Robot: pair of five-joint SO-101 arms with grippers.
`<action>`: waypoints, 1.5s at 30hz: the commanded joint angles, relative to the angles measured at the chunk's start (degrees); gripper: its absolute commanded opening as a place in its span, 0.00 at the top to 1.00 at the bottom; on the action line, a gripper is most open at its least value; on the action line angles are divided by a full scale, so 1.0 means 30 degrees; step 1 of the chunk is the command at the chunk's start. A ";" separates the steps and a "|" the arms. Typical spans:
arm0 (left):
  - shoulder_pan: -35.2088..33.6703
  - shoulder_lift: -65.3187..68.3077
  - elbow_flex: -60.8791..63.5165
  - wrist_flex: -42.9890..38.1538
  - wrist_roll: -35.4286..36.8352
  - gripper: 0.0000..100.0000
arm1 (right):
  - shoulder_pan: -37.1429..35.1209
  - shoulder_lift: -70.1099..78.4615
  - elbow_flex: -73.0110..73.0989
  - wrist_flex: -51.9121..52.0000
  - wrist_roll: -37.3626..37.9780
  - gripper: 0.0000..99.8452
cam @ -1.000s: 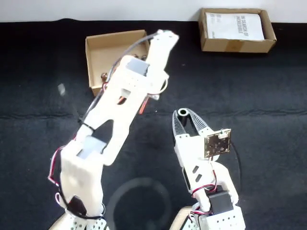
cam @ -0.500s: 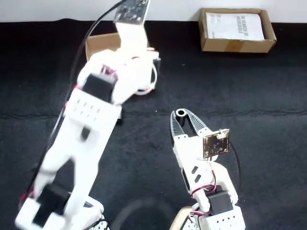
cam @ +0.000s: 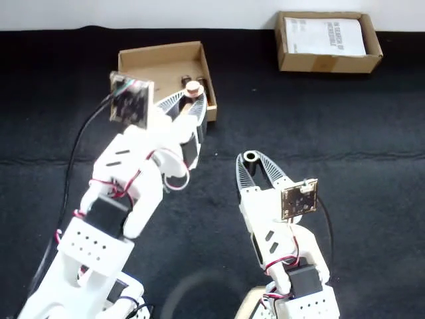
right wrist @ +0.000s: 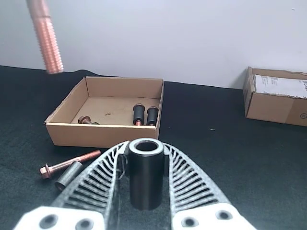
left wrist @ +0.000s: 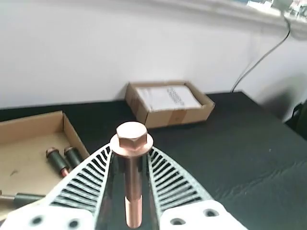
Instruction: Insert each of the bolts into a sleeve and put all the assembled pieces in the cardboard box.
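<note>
My left gripper (cam: 190, 98) is shut on a copper bolt (cam: 193, 87), held upright with its hex head (left wrist: 131, 138) up, by the near right corner of the open cardboard box (cam: 133, 66). Lower and to the right, my right gripper (cam: 252, 159) is shut on a dark sleeve (right wrist: 145, 172), bore up. The bolt's threaded end (right wrist: 47, 38) hangs above and well apart from that sleeve. Assembled pieces (right wrist: 145, 114) lie inside the cardboard box (right wrist: 104, 133). One loose bolt (right wrist: 69, 162) and a loose sleeve (right wrist: 69, 175) lie on the black table in front of the box.
A second cardboard box (cam: 329, 58) holding a printed sheet stands at the back right, near the white wall. Black cloth covers the table, with open room to the right of both arms.
The left arm has swung up and back from low over the table, and now holds the bolt upright near the box's corner. The right arm with the sleeve has stayed still.
</note>
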 commanded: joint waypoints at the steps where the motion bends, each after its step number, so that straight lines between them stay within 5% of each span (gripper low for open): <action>1: 0.0161 -0.1363 0.0777 -0.1553 0.0147 0.99 | -0.0161 -0.0220 0.2711 -0.0073 0.0088 0.99; 16: 0.4176 -0.1509 0.0835 -0.1582 0.0117 0.99 | -0.3238 -0.0220 0.2711 -0.0073 0.0088 0.99; 45: 0.4234 -0.1538 0.3648 -0.1641 -0.1817 0.99 | -0.3238 -0.0337 0.2681 -0.0044 0.0147 0.99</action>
